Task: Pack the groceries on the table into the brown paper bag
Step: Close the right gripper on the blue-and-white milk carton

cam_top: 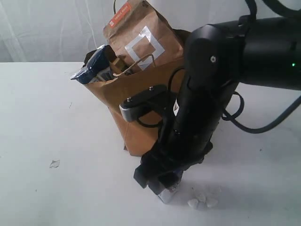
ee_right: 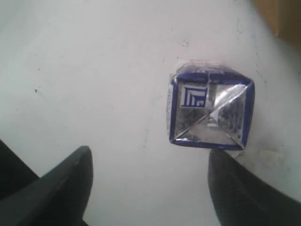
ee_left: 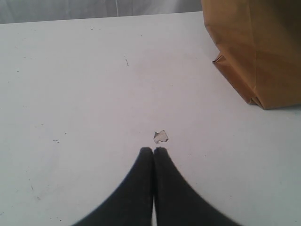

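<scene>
The brown paper bag [cam_top: 141,108] stands mid-table, leaning. The kraft pouch with orange strip [cam_top: 141,35] and the long printed packet [cam_top: 94,66] stick out of its top. The small blue-white carton [ee_right: 209,110] stands on the white table [cam_top: 42,117], just in front of the bag's base. My right gripper [ee_right: 150,162] hangs open right above the table. The carton lies just beyond one fingertip [ee_right: 228,172], not between the two. In the exterior view that gripper [cam_top: 162,186] covers most of the carton [cam_top: 168,194]. My left gripper [ee_left: 153,150] is shut and empty. Both jars and the yellow bottle are out of view.
A small torn scrap [ee_left: 161,136] lies just ahead of the left fingertips, and the bag's lower corner [ee_left: 256,99] is off to one side. A few white scraps [cam_top: 202,202] lie by the right gripper. The right arm [cam_top: 244,52] reaches across in front of the bag.
</scene>
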